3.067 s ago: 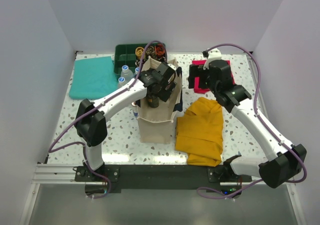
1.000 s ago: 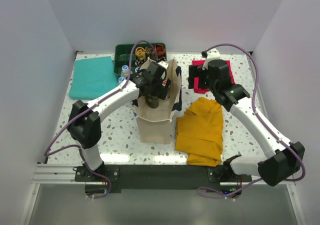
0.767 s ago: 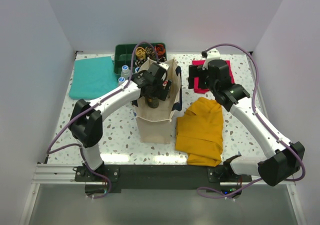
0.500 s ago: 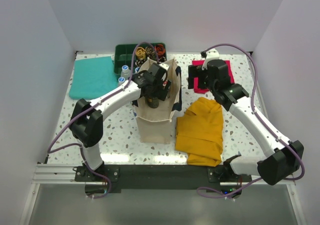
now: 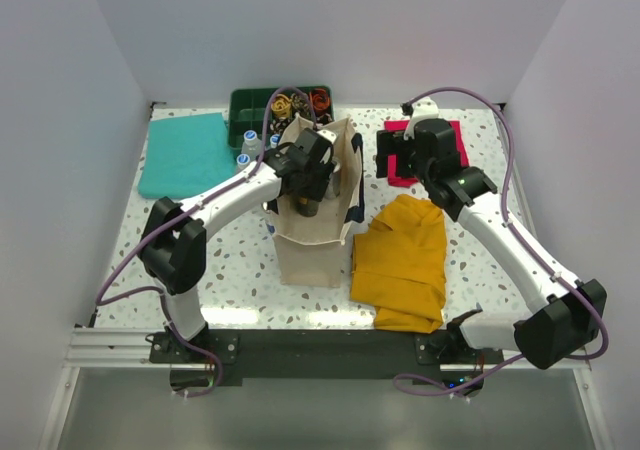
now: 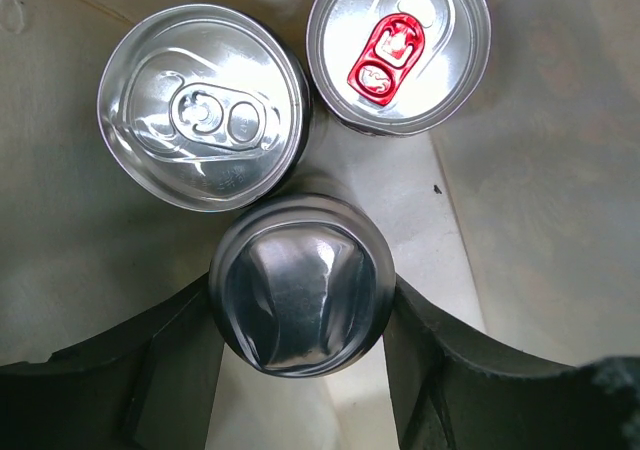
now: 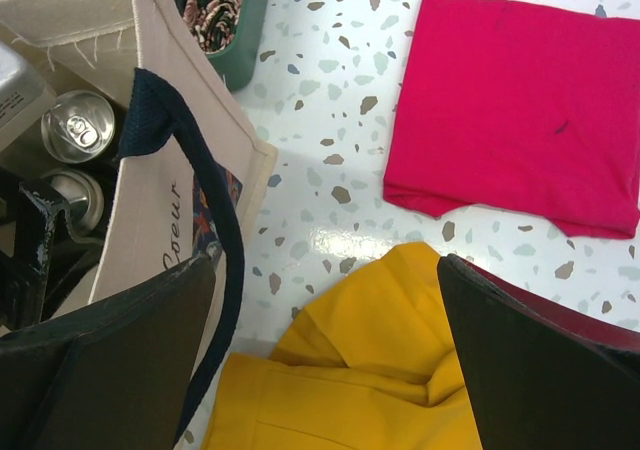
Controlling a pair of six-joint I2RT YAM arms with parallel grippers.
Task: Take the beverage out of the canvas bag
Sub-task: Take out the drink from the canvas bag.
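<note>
The speckled surface carries everything, and the bag stands upright near its middle, mouth open, a dark handle draped over its right wall. Just to the right of the bag lies a crumpled yellow cloth; a teal cloth lies flat at the far left, well apart from the bag, and a folded red cloth sits beyond the yellow one. A green tray stands behind the bag at the far edge, with small things in its compartments that I cannot make out. My right fingers are spread wide and hold nothing, hanging above the surface between the bag, the red cloth and the yellow cloth. My left fingers reach down into the bag and press on both sides of a dark can, which stands upright on the bag's floor. Two more cans stand just beyond it, close together: one with a silver tab and one with a red tab.
</note>
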